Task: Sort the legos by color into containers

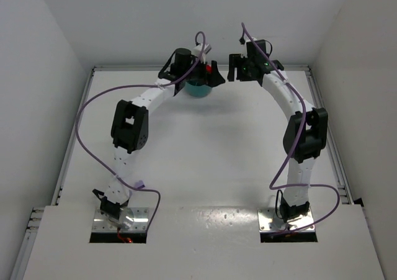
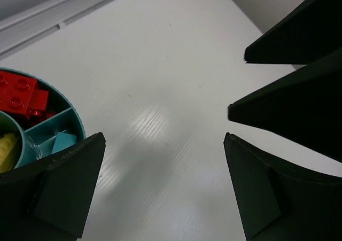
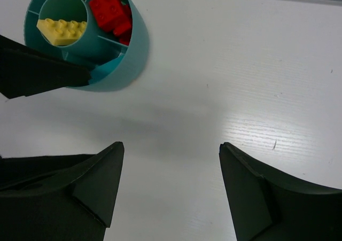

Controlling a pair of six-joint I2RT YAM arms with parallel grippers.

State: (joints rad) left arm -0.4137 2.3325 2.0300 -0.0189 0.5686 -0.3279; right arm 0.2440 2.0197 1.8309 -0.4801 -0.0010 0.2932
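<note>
The left gripper (image 2: 163, 190) is held wide open well above the white counter (image 2: 160, 64), and nothing is gripped between its fingers (image 2: 59, 193). The right gripper (image 3: 168, 190) is also spread well apart, and nothing is held by it either. The two grippers are brought close together and face each other, so that the dark finger tips of each are seen at the edge of the other's wrist view.

The round teal bowl (image 3: 133, 48) is placed upright at the far end of the counter. It sits just beside the left gripper and is partly covered by that arm's wrist in the overhead view. The bowl is divided by inner walls around a central ring (image 3: 59, 6).

A yellow brick (image 3: 61, 30) is seen lying inside the central ring. Several red bricks (image 3: 109, 11) are piled in one outer compartment. In the next outer compartment, a teal brick (image 2: 64, 142) is seen in the left wrist view. The remaining compartments are hidden by the left gripper's fingers, so their contents cannot be told.
</note>
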